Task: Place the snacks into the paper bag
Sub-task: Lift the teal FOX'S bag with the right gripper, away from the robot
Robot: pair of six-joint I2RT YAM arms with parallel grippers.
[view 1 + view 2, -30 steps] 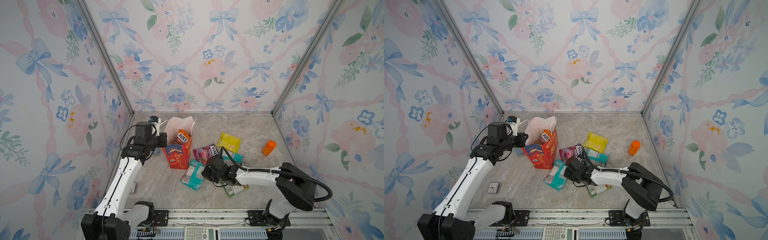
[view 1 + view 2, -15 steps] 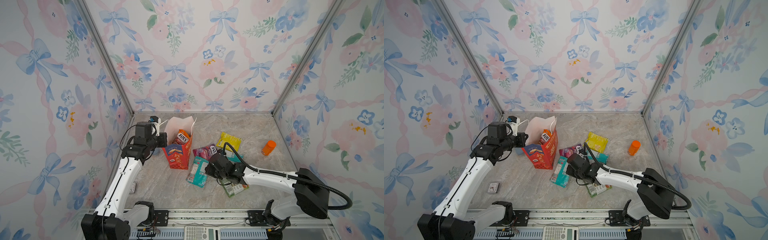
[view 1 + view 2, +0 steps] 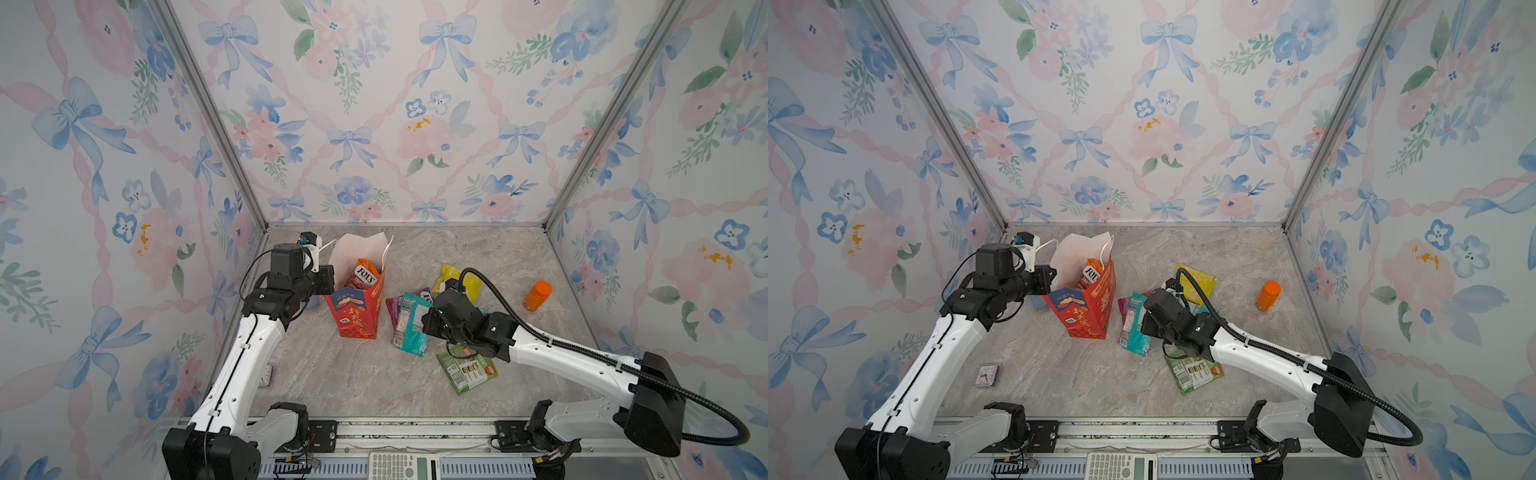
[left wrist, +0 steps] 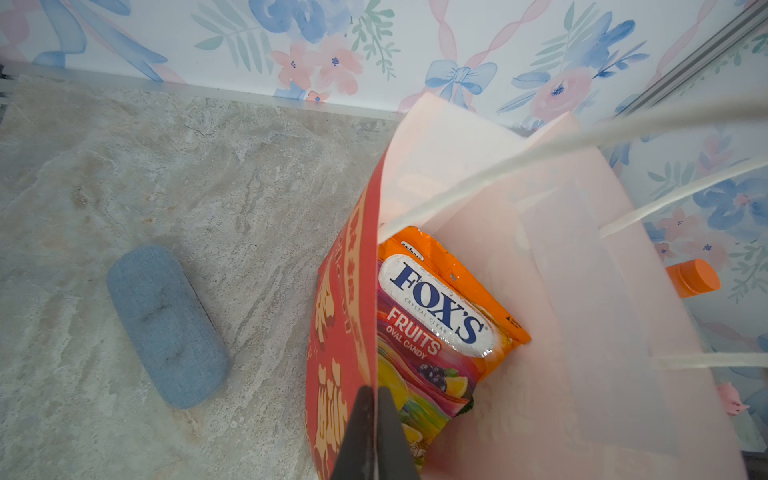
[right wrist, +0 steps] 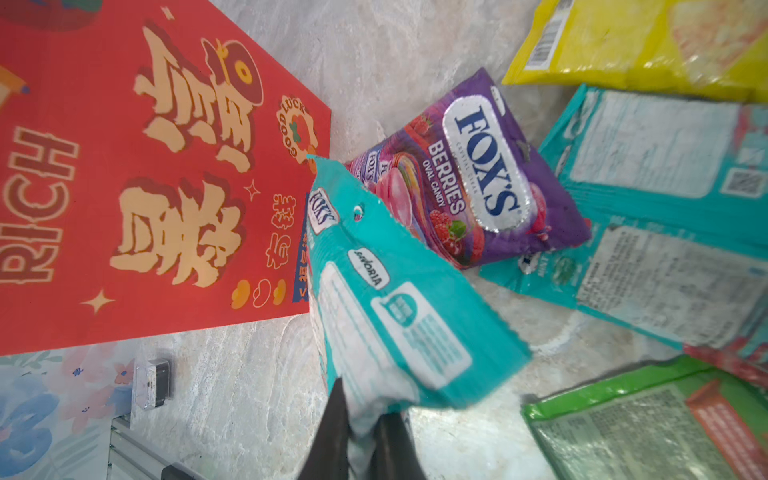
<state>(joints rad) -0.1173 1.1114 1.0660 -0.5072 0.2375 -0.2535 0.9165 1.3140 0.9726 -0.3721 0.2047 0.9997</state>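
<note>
The red paper bag (image 3: 357, 309) stands upright at the left of the middle, with an orange FOX'S packet (image 4: 436, 307) inside it. My left gripper (image 4: 375, 419) is shut on the bag's red side wall at the rim. To the right of the bag, my right gripper (image 5: 361, 428) is shut on one end of a teal packet (image 3: 409, 324), which hangs tilted above the table. Behind the teal one a purple packet (image 5: 478, 174) lies flat. A yellow packet (image 3: 455, 278), a green packet (image 3: 467, 368) and more teal packets (image 5: 665, 208) lie around the right arm.
An orange-capped bottle (image 3: 537, 295) stands at the far right. A blue fabric case (image 4: 166, 324) lies left of the bag, under the left arm. A small flat card (image 3: 987, 375) lies near the left wall, and a pink pig toy (image 4: 731, 399) near the right wall.
My right gripper has lifted the teal packet off the table and carried it up and back, a little to the right. The left arm and the bag have not moved.
</note>
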